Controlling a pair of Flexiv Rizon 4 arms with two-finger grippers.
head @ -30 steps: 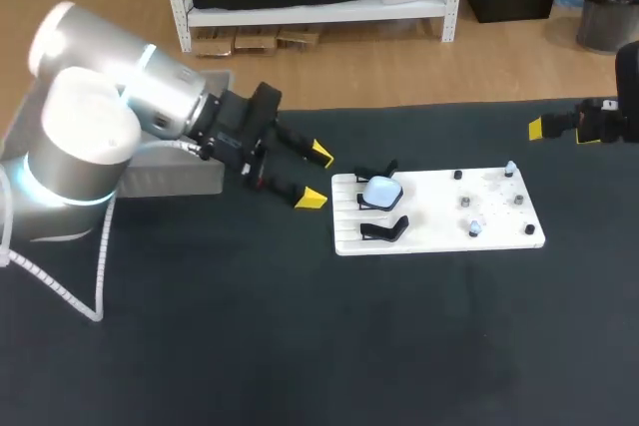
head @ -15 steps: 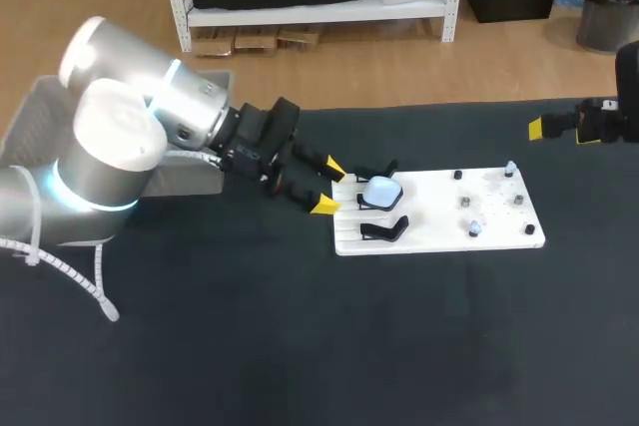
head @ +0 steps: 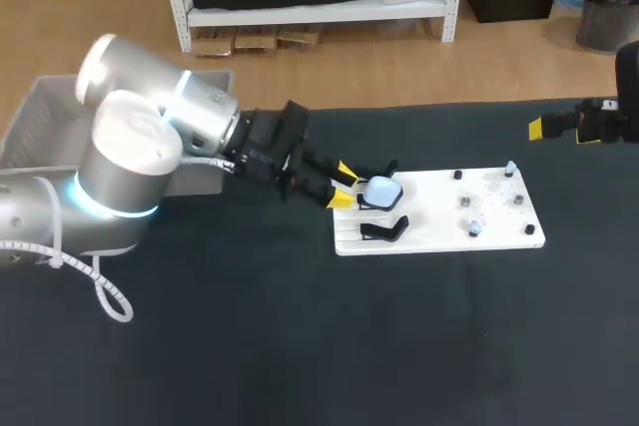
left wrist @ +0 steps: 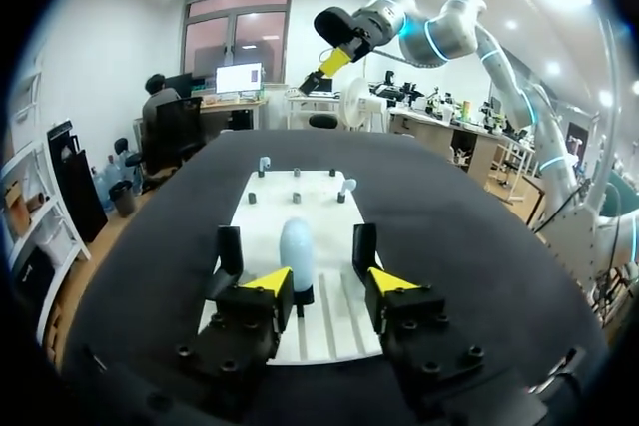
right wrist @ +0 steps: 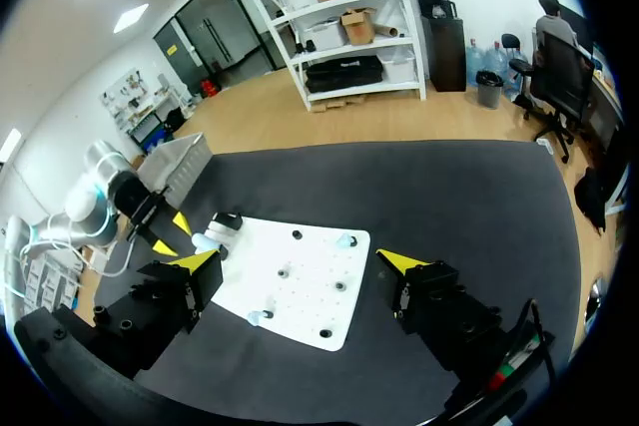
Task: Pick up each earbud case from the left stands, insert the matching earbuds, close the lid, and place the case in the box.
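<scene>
A pale blue earbud case (head: 381,191) sits shut between black stands (head: 383,229) at the left end of a white board (head: 439,236). My left gripper (head: 342,185) is at the board's left edge, open, its yellow tips just short of the case. In the left wrist view the case (left wrist: 297,250) stands ahead of the left gripper (left wrist: 329,281), nearer one finger, with no grip on it. Small earbuds (head: 475,227) sit on pegs at the board's right end. My right gripper (head: 544,128) hangs wide open at the far right; in its own view this right gripper (right wrist: 300,262) is high above the board (right wrist: 300,296).
A grey box (head: 38,122) stands at the table's back left, behind my left arm. One of the black stands (head: 377,168) flanks the case on its far side. Several dark pegs (head: 465,203) dot the board.
My left arm has moved right, from beside the grey box to the board's edge by the case, and its fingers have drawn closer together. The right arm has stayed still.
</scene>
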